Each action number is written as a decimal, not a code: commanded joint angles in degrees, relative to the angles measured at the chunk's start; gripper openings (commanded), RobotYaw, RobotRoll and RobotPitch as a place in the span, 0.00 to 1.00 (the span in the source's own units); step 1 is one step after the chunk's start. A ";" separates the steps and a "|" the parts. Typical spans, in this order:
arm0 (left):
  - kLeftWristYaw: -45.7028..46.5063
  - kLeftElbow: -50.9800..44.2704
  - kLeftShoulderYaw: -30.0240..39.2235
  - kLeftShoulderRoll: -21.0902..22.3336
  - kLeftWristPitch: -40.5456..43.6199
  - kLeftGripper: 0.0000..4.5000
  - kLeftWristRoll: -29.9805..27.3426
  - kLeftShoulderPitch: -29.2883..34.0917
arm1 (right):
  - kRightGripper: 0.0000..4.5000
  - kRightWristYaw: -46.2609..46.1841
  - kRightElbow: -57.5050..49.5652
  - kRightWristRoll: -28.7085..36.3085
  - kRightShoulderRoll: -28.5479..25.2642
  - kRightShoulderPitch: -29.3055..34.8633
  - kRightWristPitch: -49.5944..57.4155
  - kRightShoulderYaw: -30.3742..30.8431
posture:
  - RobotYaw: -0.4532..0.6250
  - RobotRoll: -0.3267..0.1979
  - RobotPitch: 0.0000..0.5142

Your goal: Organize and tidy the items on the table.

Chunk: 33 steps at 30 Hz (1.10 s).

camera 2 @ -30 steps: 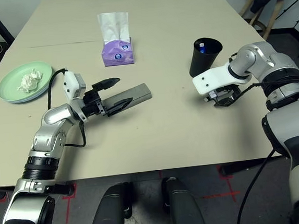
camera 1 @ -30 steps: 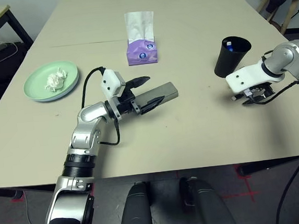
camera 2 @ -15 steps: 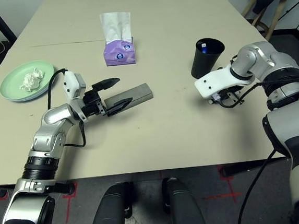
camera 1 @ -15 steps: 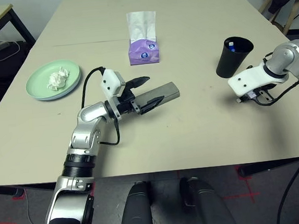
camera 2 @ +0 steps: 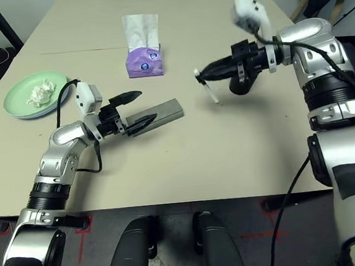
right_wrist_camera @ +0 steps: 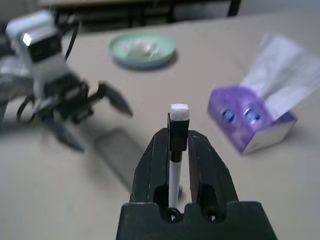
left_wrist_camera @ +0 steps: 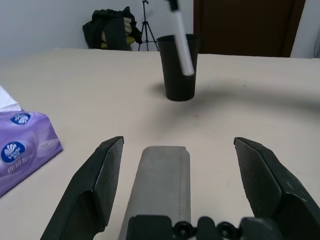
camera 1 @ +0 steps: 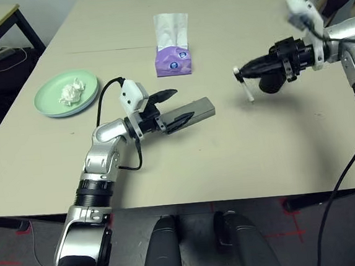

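Right gripper [right_wrist_camera: 177, 142] clenched on the pen [camera 1: 246, 88], held above the table [camera 1: 241, 146]; its arm partly hides the cup [camera 1: 271, 82]. Left gripper [camera 1: 178, 106] spread wide above the glasses case [camera 1: 191, 112]. Tissue [camera 1: 71, 92] on plate [camera 1: 51, 107]; a second plate is indistinct.

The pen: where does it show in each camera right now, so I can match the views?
Left eye view: pen, hanging from the right pincer, just left of the black cup.
Right eye view: pen, right of the tissue box.
Left wrist view: pen, slanting across the cup.
Right wrist view: pen, clamped between the fingers.
Shared landmark: the purple tissue box.
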 commanded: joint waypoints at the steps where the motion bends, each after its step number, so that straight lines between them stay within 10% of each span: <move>1: -1.10 1.80 -0.96 -0.17 -0.98 1.00 0.65 -0.72 | 0.09 -11.96 -5.30 3.29 3.24 2.90 -0.42 -6.76 | 0.50 0.62 0.25; 15: -2.46 3.49 -0.97 0.24 -1.94 1.00 0.88 -1.58 | 0.09 -44.24 -2.90 -3.75 10.89 5.43 -28.86 -13.85 | 0.50 0.62 0.25; 33: -2.89 3.40 -1.08 0.51 -1.72 1.00 0.82 -1.74 | 0.09 -61.34 -13.16 -5.60 12.60 15.44 -11.51 -11.89 | 0.49 0.62 0.26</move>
